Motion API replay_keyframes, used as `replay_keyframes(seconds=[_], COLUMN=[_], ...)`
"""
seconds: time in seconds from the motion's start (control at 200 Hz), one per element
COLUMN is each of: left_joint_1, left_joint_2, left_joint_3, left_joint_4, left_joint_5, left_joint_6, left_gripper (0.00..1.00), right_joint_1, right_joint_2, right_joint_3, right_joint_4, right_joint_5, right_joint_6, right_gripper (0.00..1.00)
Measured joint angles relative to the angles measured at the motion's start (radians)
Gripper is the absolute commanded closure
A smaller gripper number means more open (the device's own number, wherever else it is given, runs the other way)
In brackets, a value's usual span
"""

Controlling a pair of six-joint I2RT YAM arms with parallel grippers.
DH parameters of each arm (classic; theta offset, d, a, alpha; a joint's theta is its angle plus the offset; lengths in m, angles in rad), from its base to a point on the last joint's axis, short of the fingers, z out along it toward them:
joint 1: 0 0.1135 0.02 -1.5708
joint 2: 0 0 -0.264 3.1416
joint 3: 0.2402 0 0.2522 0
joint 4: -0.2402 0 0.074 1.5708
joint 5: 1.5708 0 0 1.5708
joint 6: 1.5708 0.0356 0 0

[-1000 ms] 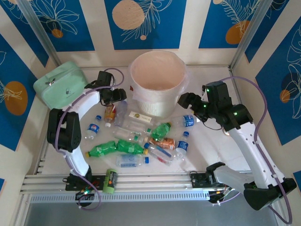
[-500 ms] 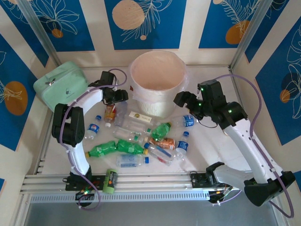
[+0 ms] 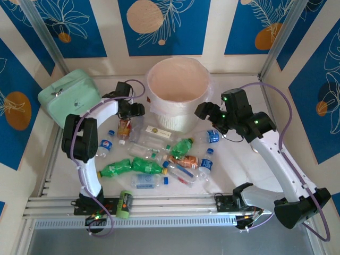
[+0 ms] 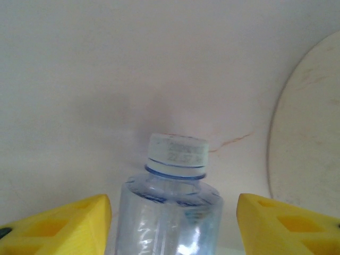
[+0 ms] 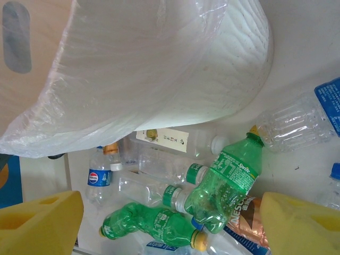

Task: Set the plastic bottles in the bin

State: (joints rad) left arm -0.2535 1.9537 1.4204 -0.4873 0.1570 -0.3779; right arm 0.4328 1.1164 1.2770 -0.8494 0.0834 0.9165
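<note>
The bin (image 3: 175, 121) stands at the back centre, and its white liner (image 5: 149, 64) hangs over the top of the right wrist view. Several plastic bottles lie in a pile in front of it, among them a green Sprite one (image 3: 182, 147) (image 5: 228, 180) and a brown-labelled one (image 3: 184, 160). My left gripper (image 3: 136, 110) (image 4: 173, 212) is low at the bin's left side. It is open, its yellow fingers (image 4: 64, 223) straddling a clear, pale-capped bottle (image 4: 175, 154) with a gap on each side. My right gripper (image 3: 201, 111) (image 5: 172, 212) hangs open above the pile, holding nothing.
A mint-green zip case (image 3: 68, 95) sits at the back left. A small green and orange cylinder (image 3: 124, 204) rests on the front rail. A blue-labelled bottle (image 3: 212, 136) lies below the right gripper. The bin's pale wall (image 4: 311, 143) curves close beside the left gripper.
The left gripper has crept a little toward the bin with its fingers drawing closer together. The right gripper has shifted slightly left toward the bin. The bottles lie as before.
</note>
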Motion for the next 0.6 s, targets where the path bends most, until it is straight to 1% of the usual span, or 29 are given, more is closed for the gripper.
replay_keyframes(seconds=[0.17, 0.305, 0.6], left_joint_1=[-0.007, -0.020, -0.024], left_joint_2=[0.044, 0.050, 0.081], left_joint_3=[0.000, 0.000, 0.053], left_joint_4=[-0.030, -0.060, -0.079], left_joint_5=[-0.056, -0.107, -0.137], left_joint_6=[0.040, 0.071, 0.091], left_gripper=[0.39, 0.41, 0.54], right_joint_1=[0.000, 0.000, 0.000], right_joint_2=[0.000, 0.010, 0.034], right_joint_3=[0.002, 0.019, 0.051], right_joint_4=[-0.001, -0.003, -0.007], right_joint_5=[0.000, 0.000, 0.000], right_joint_6=[0.000, 0.000, -0.009], right_gripper=[0.13, 0.13, 0.13])
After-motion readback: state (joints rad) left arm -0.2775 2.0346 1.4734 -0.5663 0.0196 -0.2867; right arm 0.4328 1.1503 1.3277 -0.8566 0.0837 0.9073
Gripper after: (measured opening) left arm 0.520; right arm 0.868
